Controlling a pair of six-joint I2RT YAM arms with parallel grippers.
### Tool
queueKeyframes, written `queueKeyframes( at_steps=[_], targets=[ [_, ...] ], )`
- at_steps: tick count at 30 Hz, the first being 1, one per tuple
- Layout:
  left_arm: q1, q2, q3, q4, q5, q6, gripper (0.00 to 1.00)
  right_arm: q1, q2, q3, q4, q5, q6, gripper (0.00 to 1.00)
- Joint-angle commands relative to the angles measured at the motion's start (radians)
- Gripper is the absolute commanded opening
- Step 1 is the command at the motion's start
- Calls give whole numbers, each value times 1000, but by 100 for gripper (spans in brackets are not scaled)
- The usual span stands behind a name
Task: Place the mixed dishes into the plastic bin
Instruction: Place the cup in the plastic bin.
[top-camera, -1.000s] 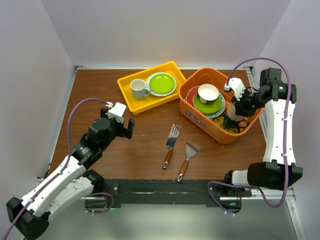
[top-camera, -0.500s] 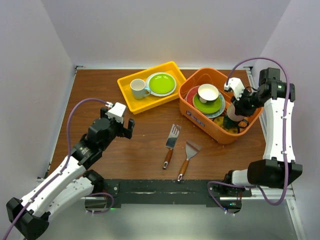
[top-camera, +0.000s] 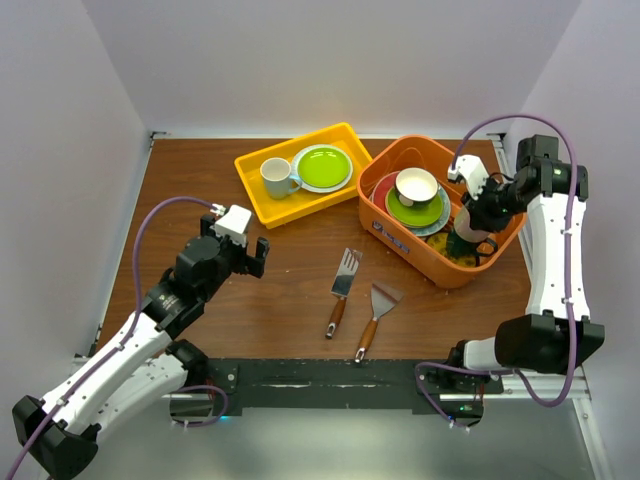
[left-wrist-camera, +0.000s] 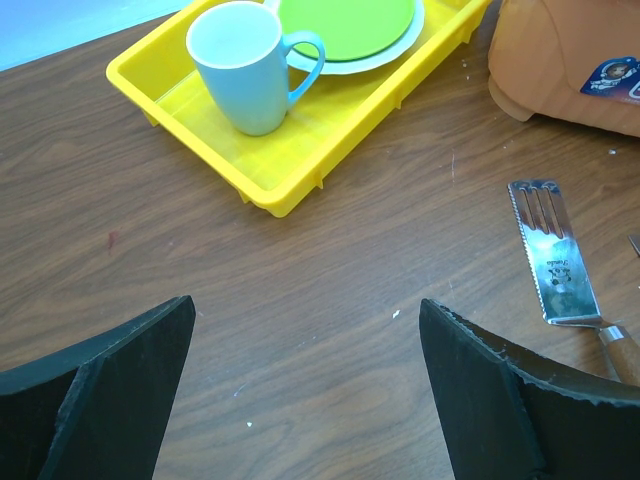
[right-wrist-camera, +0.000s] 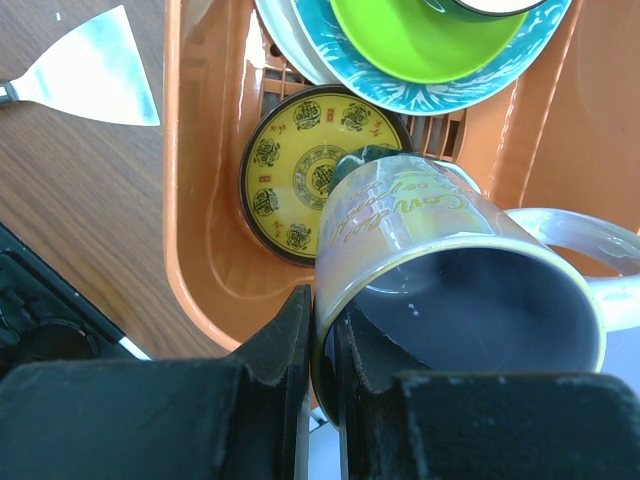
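One pale, dark-lined ceramic mug (right-wrist-camera: 440, 270), barely shifted, is still pinched at its rim by the right gripper (right-wrist-camera: 322, 328) inside the deep orange plastic bin (right-wrist-camera: 200, 250) by the bench's far-right corner, unreleased; the left gripper (left-wrist-camera: 305, 310) is kept open, empty.

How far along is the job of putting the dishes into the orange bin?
Done: stacked plates, a white bowl and a yellow patterned plate lie in the bin. In hand: the right gripper holds a mug over the bin. Remaining: the lime green plate and the pale blue mug in the yellow tray.
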Motion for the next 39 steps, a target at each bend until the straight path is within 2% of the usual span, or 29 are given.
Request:
queueKeyframes(
  at_steps=[1,6,14,22,25,30,34,39],
  targets=[
    [7,-10,3,38,12,3,100,8,-19,27,79,19,2,0],
    [5,-13,3,38,11,2,100,7,-9,24,83,31,3,0],
    [5,-15,3,40,14,2,100,8,-8,7,182,74,86,0],
    [7,-16,3,41,14,3,100,8,29,71,187,36,129,0],
    [7,-15,3,41,14,2,100,8,52,96,132,-45,100,0],
    [5,-15,2,40,12,3,100,57,58,71,86,-131,63,0],
    [7,-12,2,40,12,2,100,139,18,13,86,-124,42,0],
    [7,-12,2,40,12,3,100,173,-15,-41,96,-90,34,0]
  ],
)
